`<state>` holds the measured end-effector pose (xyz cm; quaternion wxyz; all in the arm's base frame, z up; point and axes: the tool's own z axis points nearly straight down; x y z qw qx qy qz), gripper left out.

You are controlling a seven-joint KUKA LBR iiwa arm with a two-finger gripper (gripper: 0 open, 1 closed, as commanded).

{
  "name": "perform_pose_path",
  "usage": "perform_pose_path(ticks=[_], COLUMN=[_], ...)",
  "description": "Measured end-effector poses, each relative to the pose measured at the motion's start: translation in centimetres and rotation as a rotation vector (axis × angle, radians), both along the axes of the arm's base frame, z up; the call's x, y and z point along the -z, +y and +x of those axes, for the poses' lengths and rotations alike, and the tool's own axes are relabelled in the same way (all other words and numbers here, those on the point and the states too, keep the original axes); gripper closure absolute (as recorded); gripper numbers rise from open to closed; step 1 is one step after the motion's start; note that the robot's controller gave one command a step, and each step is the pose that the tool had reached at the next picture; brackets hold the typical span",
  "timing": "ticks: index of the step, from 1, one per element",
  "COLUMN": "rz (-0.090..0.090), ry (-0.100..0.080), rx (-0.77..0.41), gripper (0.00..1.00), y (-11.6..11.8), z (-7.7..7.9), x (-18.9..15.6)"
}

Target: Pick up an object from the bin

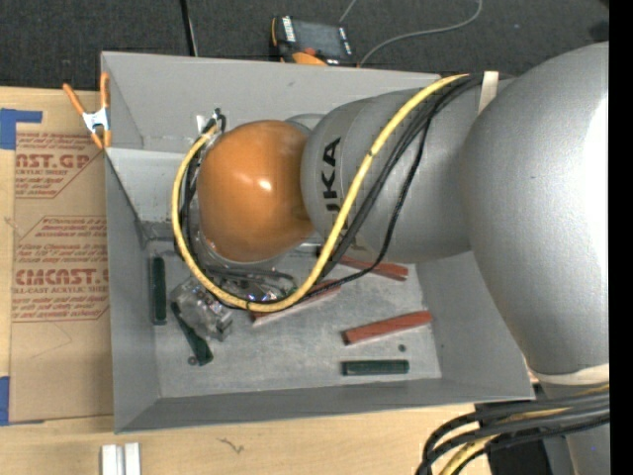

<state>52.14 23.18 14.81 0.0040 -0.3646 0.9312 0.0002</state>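
Observation:
My gripper (206,312) reaches down into the left part of the bin, its metal end showing just below the orange cover. Right under it lies a dark green stick (193,339), slanting toward the front right. A second dark green stick (157,290) lies upright along the left wall, a little to the gripper's left. A pale reddish flat stick (295,309) pokes out from under the cables to the gripper's right. Whether anything is held is hidden.
A red-brown stick (388,328) and a dark green stick (375,368) lie on the bin floor at the front right. Another red stick (384,271) shows partly under the arm. The arm and its cover hide the bin's middle and back.

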Motion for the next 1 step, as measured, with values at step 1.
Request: perform_pose_path(ticks=[1], rz=[0.0], ry=[0.006], rx=[0.0], gripper=[0.0], y=[0.06], z=[-0.18], x=[0.24])
